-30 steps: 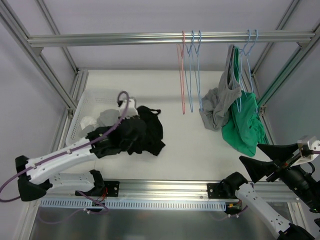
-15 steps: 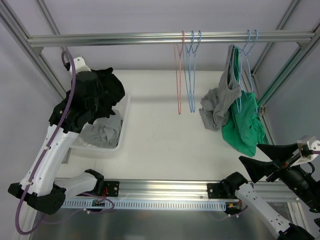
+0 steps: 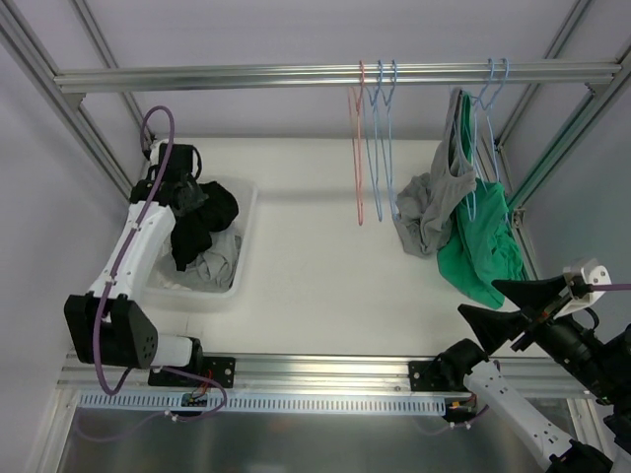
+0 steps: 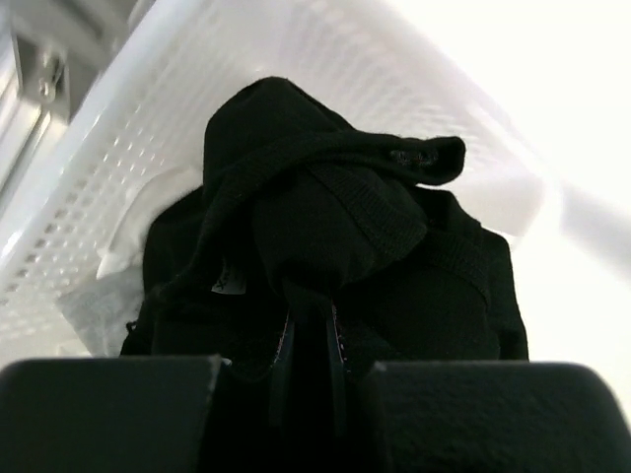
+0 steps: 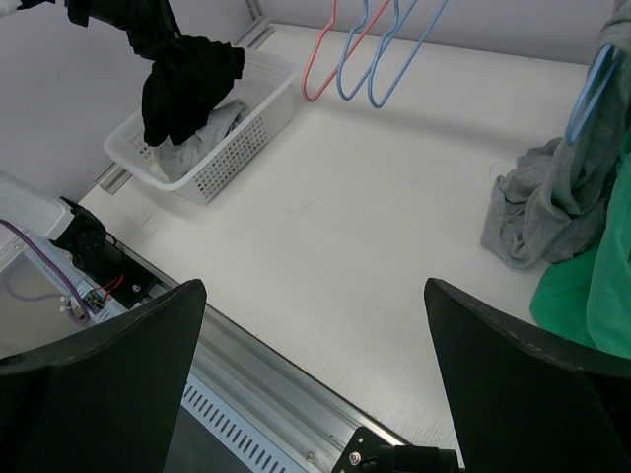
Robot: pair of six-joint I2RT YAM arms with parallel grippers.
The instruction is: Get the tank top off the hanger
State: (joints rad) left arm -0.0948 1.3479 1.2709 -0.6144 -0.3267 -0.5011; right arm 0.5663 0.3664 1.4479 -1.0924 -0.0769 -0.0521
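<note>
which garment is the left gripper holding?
The black garment, held over the white basket. The grey top and green top hang from blue hangers on the rail.

A white perforated basket sits at nine o'clock on the pale table. It holds crumpled grey cloth, possibly a shirt, though the folds hide its cut. An aluminium rail crosses the far side. At twelve o'clock, a bare pink hanger hangs from the rail just beside a pair of bare blue hangers. At three o'clock, a green garment droops onto the tabletop.
</note>
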